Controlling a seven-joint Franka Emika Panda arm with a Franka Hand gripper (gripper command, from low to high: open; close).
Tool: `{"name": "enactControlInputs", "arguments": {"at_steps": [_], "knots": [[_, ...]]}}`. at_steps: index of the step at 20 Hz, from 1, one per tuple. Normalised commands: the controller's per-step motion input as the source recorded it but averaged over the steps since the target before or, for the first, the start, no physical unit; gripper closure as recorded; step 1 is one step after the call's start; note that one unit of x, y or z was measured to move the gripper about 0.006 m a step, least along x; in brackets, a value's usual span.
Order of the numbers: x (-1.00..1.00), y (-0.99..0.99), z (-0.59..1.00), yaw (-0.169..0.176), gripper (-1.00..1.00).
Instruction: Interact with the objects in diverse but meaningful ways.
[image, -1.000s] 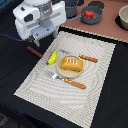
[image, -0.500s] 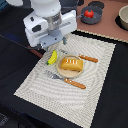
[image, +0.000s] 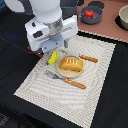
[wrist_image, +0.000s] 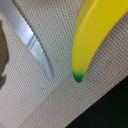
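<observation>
A curved yellow banana lies on the woven placemat, just to the exterior view's left of the tan plate. It is at the upper right of the wrist view, close up, with its green tip down on the mat. My gripper hangs right over the banana's far end; its fingers are open. The scored orange-brown bread loaf sits on the plate. The red tomato sits in a dark dish at the back. The sausage is at the mat's left edge.
The tan plate has an orange-handled fork in front of it and an orange-handled knife behind it; the knife's blade lies beside the banana. A bowl stands at the back right.
The arm has come forward and down from the back left, and its hand now sits directly above the banana. The objects have not moved.
</observation>
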Motion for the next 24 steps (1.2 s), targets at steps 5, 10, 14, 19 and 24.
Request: {"name": "enactControlInputs", "arguments": {"at_steps": [5,10,14,19,24], "knots": [[-0.1,0.04,-0.19,0.032,-1.0],[-0.11,0.01,-0.23,0.029,-1.0],[0.0,0.1,-0.24,0.021,-1.0],[0.0,0.11,-0.2,0.018,-1.0],[0.0,0.14,-0.19,0.016,-1.0]]}}
